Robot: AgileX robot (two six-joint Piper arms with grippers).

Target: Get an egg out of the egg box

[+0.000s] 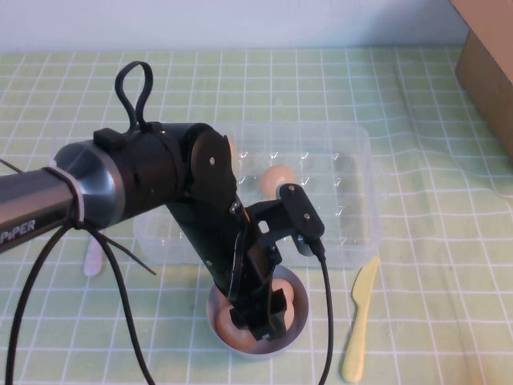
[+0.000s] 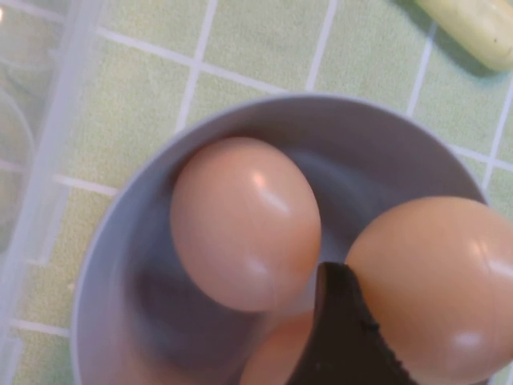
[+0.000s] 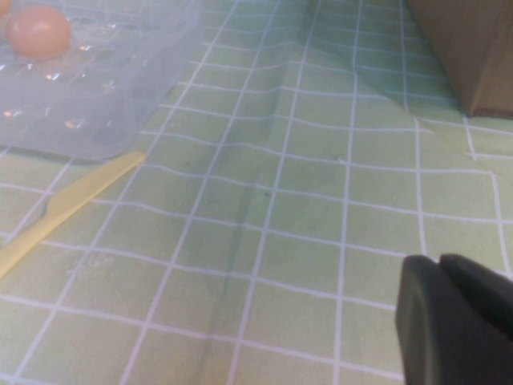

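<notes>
The clear egg box (image 1: 353, 160) lies mid-table with two tan eggs (image 1: 276, 180) showing in it. It also shows in the right wrist view (image 3: 104, 96) with those eggs (image 3: 36, 30). My left gripper (image 1: 256, 311) reaches down into the grey bowl (image 1: 298, 282) in front of the box. In the left wrist view one black finger (image 2: 345, 329) presses against an egg (image 2: 433, 281) held inside the bowl (image 2: 120, 241); the other finger is out of frame. Two more eggs lie in the bowl, one large (image 2: 244, 224) and one under the finger (image 2: 272, 361). My right gripper (image 3: 453, 321) is shut and empty, low over the cloth.
A pale yellow plastic knife (image 1: 358, 321) lies right of the bowl and shows in the right wrist view (image 3: 64, 204). A cardboard box (image 1: 489, 64) stands at the back right. A pale purple utensil (image 1: 94, 258) lies left of the egg box. A green checked cloth covers the table.
</notes>
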